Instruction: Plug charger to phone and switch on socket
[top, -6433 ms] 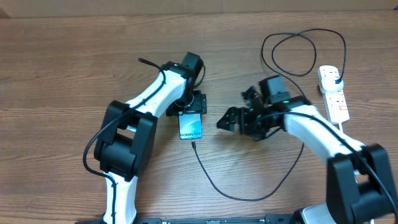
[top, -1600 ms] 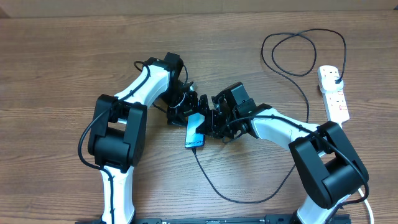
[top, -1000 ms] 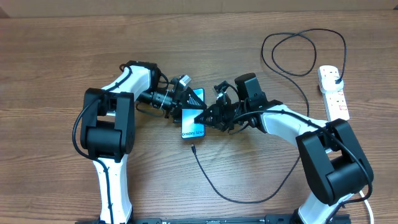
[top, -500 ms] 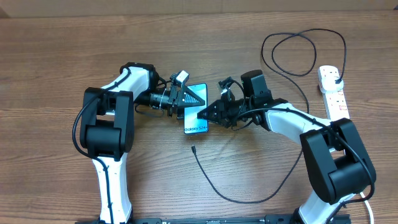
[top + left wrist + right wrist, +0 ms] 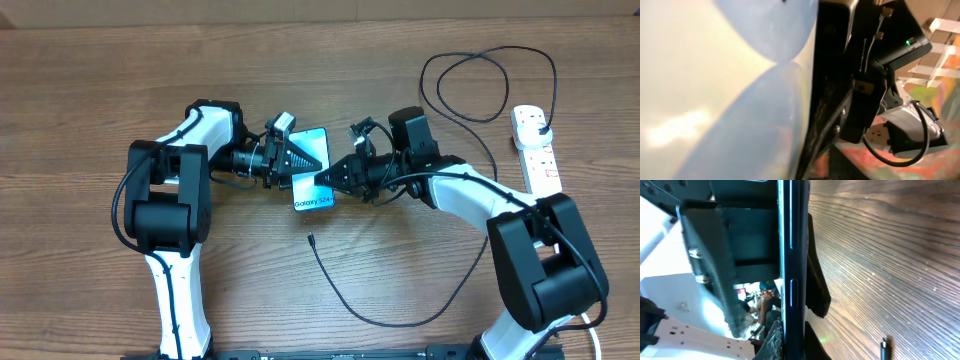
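Observation:
The phone, light blue with "Galaxy S24" at its near end, is held off the table between both grippers. My right gripper is shut on its right edge. In the right wrist view the phone shows edge-on between the right gripper's pads. My left gripper reaches over the phone's left side, and the lit screen fills the left half of its wrist view and hides its jaws. The charger's connector tip lies free on the table below the phone. Its black cable loops round to the plug in the socket at the far right.
The charger cable makes a big loop at the back right near the socket. A thick white cord leaves the socket toward the near edge. The connector tip also shows on the wood in the right wrist view.
The phone has shifted a little toward the far side of the table with both grippers. The left gripper's fingers have drawn in over the phone's left side. The connector tip stays on the table.

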